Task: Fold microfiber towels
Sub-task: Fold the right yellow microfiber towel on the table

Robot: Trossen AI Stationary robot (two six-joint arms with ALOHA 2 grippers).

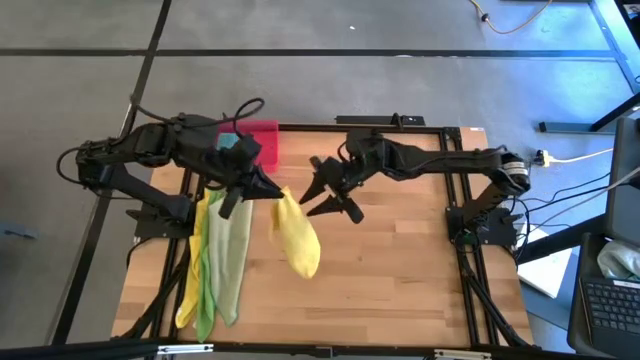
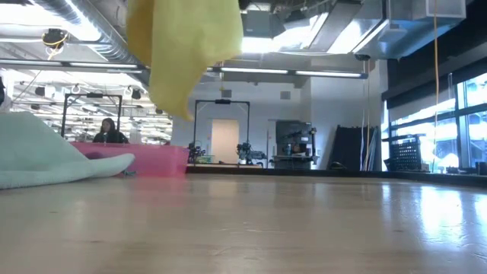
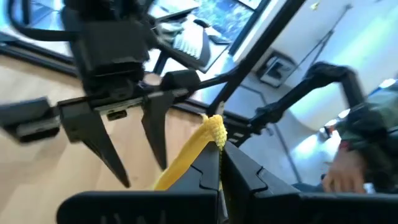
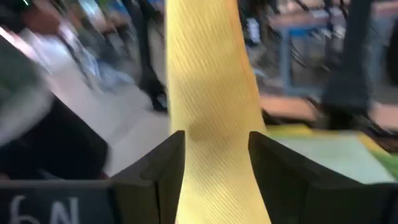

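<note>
My left gripper is pinched shut on a corner of the yellow towel, which hangs off the table mid-board; the low view shows it dangling clear of the wood. My right gripper sits just right of it, fingers spread apart with the cloth hanging just beyond their tips, not clamped. Other towels, yellow, green and pale olive, lie in a strip at the left, and the pink tray with a teal towel is at the far left.
</note>
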